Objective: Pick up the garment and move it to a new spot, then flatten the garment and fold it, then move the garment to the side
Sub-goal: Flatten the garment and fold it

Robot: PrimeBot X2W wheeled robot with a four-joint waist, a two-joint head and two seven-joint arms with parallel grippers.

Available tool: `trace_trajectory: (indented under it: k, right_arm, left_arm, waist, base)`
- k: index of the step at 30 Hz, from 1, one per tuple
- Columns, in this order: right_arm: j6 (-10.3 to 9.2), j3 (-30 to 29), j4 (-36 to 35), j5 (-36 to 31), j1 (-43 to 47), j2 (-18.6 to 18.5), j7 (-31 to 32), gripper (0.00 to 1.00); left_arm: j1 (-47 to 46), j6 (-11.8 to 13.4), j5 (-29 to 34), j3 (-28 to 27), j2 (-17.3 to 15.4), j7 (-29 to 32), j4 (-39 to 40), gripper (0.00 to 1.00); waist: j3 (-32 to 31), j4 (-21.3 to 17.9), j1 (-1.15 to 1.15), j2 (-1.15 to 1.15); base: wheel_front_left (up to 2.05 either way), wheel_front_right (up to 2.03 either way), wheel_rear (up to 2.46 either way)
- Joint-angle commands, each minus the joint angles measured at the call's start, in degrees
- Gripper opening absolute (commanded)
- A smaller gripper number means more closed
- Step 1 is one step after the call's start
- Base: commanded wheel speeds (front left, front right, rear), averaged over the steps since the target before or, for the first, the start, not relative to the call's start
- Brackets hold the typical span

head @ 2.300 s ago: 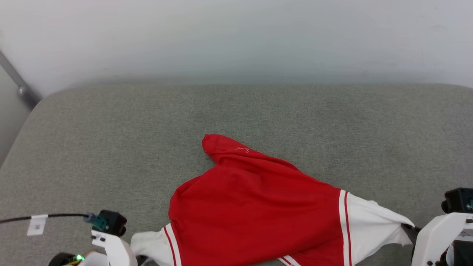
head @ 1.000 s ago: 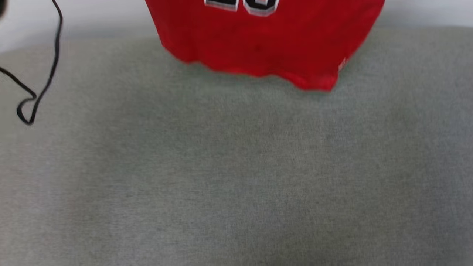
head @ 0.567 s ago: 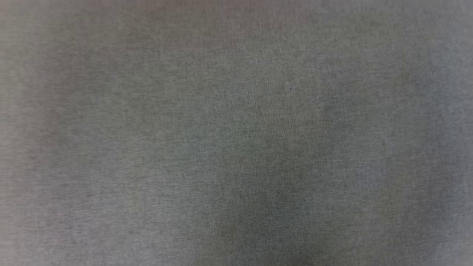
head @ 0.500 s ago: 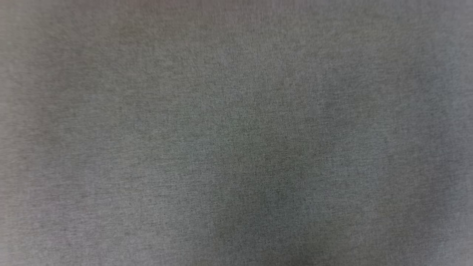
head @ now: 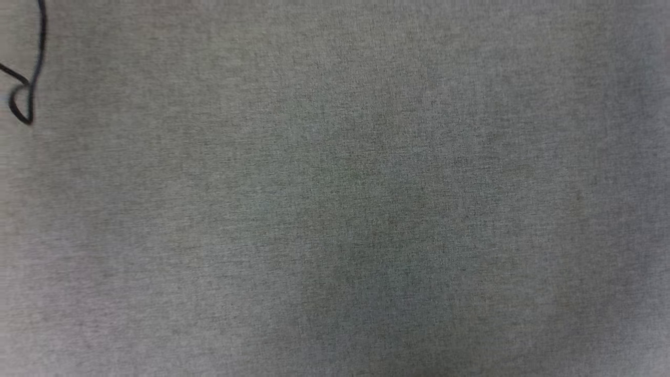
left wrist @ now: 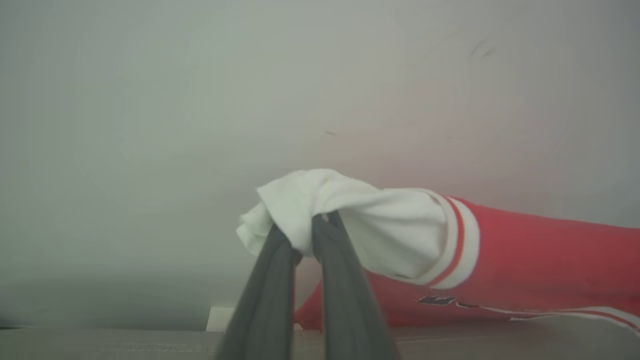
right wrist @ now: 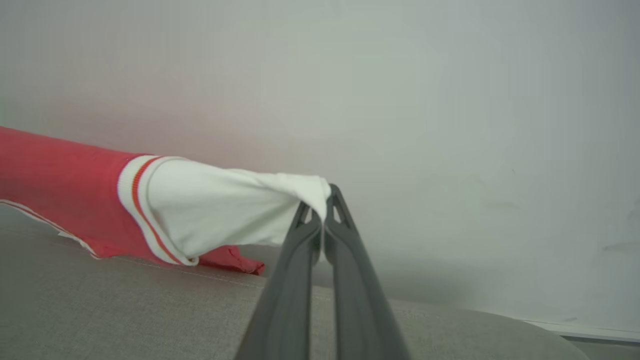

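Observation:
The garment (left wrist: 530, 255), a red jersey with white sleeves and red-and-white striped trim, hangs stretched between my two grippers above the grey surface. In the left wrist view my left gripper (left wrist: 305, 231) is shut on a bunched white sleeve (left wrist: 380, 220), and black lettering shows low on the red cloth. My right gripper (right wrist: 322, 206) pinches the tip of the other white sleeve (right wrist: 215, 207) in the right wrist view. There the garment (right wrist: 60, 185) runs off to the left, its lower edge touching the grey surface.
The head view looks straight down on the grey fabric surface (head: 366, 209), with a black cable loop (head: 26, 89) at its upper left. A pale wall (right wrist: 450, 100) rises behind the surface in both wrist views.
The garment was lifted off the surface by both sleeves. The head camera tilted down, so the jersey left the head view; the black cable loop has come back in at upper left.

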State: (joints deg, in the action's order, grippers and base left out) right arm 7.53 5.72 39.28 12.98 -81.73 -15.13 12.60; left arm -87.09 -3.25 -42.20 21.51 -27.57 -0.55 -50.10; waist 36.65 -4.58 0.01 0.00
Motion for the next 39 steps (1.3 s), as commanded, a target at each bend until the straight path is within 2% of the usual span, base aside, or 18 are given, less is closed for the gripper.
trace_trajectory:
  k: [1,6,11,18,21,25,28,39]
  right_arm:
    - [-0.08,0.6,0.5,1.1,2.3,-0.8,-0.7,0.0]
    - [-0.08,2.5,-0.3,4.5,7.9,-2.1,-1.9,0.0]
    - [-0.08,3.2,-3.2,8.4,20.7,-5.8,-2.5,0.0]
    - [-0.09,2.6,-10.7,12.0,42.0,-7.4,-0.1,0.0]
    - [-0.09,1.4,-15.2,13.1,51.1,-7.0,1.8,0.0]
    - [-0.09,-1.9,-22.7,13.0,62.6,-5.3,4.8,0.0]
    - [-0.09,-4.9,-28.4,11.9,70.8,-3.3,8.1,0.0]
    - [-0.09,-15.8,-48.6,8.8,95.4,7.4,20.4,0.0]
  left_arm:
    - [2.3,-0.9,-0.3,0.2,0.7,-1.1,-1.0,0.0]
    - [8.3,-2.2,-1.6,0.2,1.6,-4.8,-2.5,0.0]
    - [20.2,-2.9,-3.9,-0.1,4.5,-10.6,-2.6,0.0]
    - [39.9,-1.2,-7.1,-2.7,5.2,-13.7,1.8,0.0]
    - [48.7,0.5,-8.2,-2.9,4.9,-13.5,5.3,0.0]
    - [59.7,3.5,-9.0,-2.4,3.4,-10.4,11.7,0.0]
    - [67.3,6.7,-9.4,-1.9,2.0,-7.8,18.5,0.0]
    - [93.6,24.3,-11.2,-3.3,-7.2,4.8,51.9,0.0]
  waist:
    - [-1.5,0.8,-0.01,0.0]
    - [-5.3,2.0,-0.01,0.0]
    - [-12.6,4.8,-0.01,0.0]
    - [-21.9,5.4,-0.01,0.0]
    - [-25.0,5.3,-0.01,0.0]
    - [-28.1,4.5,-0.01,0.0]
    - [-29.9,4.1,-0.01,0.0]
    - [-34.8,4.2,-0.01,0.0]
  base:
    - [0.0,0.0,0.0]
    - [0.0,0.0,0.0]
    - [0.0,0.0,0.0]
    - [0.0,0.0,0.0]
    - [0.0,0.0,0.0]
    - [0.0,0.0,0.0]
    - [0.0,0.0,0.0]
    - [0.0,0.0,0.0]
